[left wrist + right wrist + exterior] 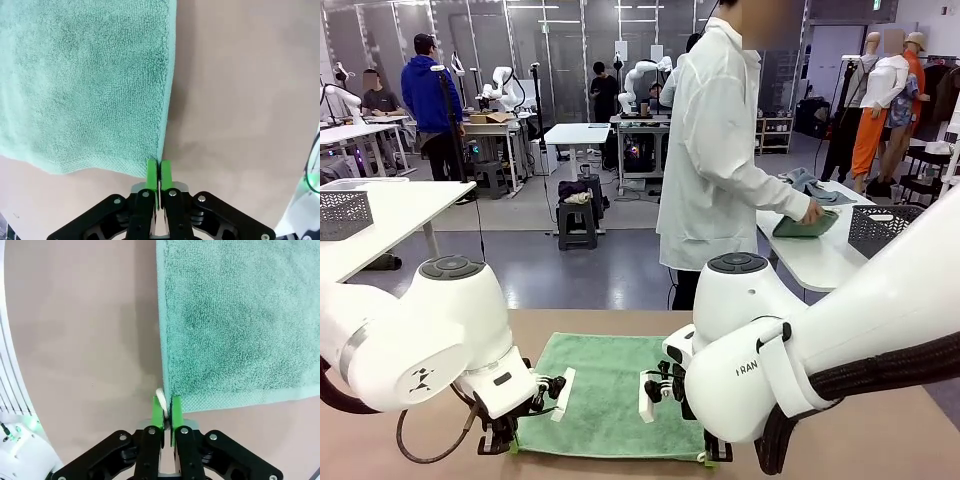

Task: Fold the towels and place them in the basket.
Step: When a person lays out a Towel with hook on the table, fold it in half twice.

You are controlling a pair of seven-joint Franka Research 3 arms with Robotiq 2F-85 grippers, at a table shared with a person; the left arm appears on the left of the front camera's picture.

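The left gripper (159, 168) is closed, its green pads (151, 171) pressed together on a corner of the mint green towel (85, 85); the terry edge runs straight up from between the pads. In the front view this gripper (502, 440) sits low at the towel's near left corner, close to the near edge of the table (880, 440).

The right gripper (167, 405) is closed too, pinching the towel's (235, 320) other near corner. A small white scrap (160, 396), perhaps a label, curls beside one pad (176, 412). From the front, the right gripper (715, 455) is at the near right corner.

Between the two grippers the towel (610, 385) lies spread flat on the tan tabletop, in the middle of the table's width, its far edge toward the far side and its near edge between the two pinched corners. Whether those corners are raised off the surface I cannot tell.

Beyond the far edge a person (715, 150) in a white coat stands turned toward a white table (810, 265) to the right, one hand (811, 212) resting on a dark green cloth (803, 227) there. A dark grey mesh basket (880, 230) stands just beside that cloth on the same white table.
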